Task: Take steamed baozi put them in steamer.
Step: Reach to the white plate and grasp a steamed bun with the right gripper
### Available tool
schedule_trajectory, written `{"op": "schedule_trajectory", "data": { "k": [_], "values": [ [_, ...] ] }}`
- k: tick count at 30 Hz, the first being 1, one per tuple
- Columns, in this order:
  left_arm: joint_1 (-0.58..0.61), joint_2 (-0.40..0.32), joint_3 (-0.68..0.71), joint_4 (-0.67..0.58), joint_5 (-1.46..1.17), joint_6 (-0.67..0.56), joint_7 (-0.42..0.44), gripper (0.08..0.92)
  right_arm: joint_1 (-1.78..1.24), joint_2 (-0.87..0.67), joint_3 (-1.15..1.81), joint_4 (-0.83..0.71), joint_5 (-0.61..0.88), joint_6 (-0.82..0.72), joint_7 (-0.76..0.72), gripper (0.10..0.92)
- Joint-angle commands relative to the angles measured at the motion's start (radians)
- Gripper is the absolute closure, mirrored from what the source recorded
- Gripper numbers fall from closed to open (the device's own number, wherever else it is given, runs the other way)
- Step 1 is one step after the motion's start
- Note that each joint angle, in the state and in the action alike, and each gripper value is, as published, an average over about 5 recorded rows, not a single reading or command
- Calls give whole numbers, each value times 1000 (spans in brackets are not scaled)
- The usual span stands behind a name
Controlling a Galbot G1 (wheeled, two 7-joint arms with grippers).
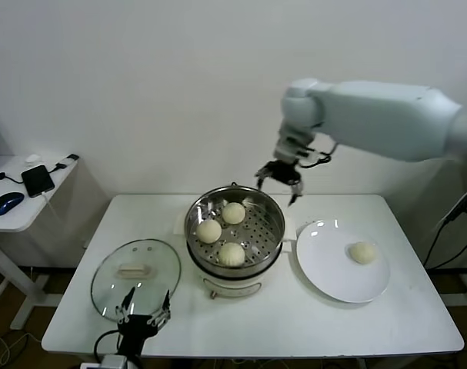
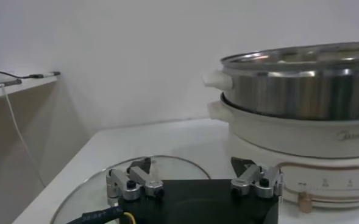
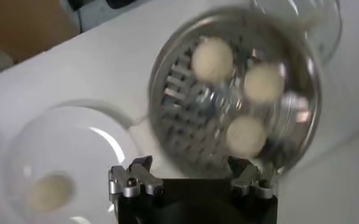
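The steamer (image 1: 275,223) stands mid-table, a shiny steel pot on a white base, also seen in the left wrist view (image 2: 301,91) and from above in the right wrist view (image 3: 295,79). Three baozi lie on its perforated tray: (image 1: 234,213), (image 1: 209,231), (image 1: 231,254); they show as (image 3: 213,59), (image 3: 264,82), (image 3: 246,135). One more baozi (image 1: 362,252) rests on the white plate (image 1: 325,269), seen too at baozi (image 3: 50,190). My right gripper (image 1: 278,182) hangs open and empty above the steamer's back rim; (image 3: 191,167). My left gripper (image 1: 143,307) sits open at the table's front, over the glass lid; (image 2: 194,165).
A round glass lid (image 1: 118,288) with a white handle lies flat to the left of the steamer. A side table (image 1: 18,215) at far left carries a phone (image 1: 38,180) and a mouse (image 1: 5,203). A cable hangs at the far right.
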Motion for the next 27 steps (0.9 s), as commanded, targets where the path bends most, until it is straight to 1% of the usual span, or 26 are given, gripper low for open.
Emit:
{"op": "schedule_trajectory", "data": {
  "k": [1,6,12,16,27],
  "values": [
    [-1,0,-1,-1,-2,0,0,177,-117,-423,-57,-72,-53,-282,15,202],
    [7,-6,-3,-4,2,1,2,177,-400,-471,165,-111,-148,-331,44,203],
    [21,-14,-10,-5,14,2,4,177,-654,-425,403,-195,-249,-355,76,203],
    [29,-20,-14,-6,20,2,4,177,-725,-374,477,-260,-301,-357,93,203],
    [39,-24,-16,3,21,-7,2,177,-824,-279,599,-345,-366,-375,167,203]
  ]
}}
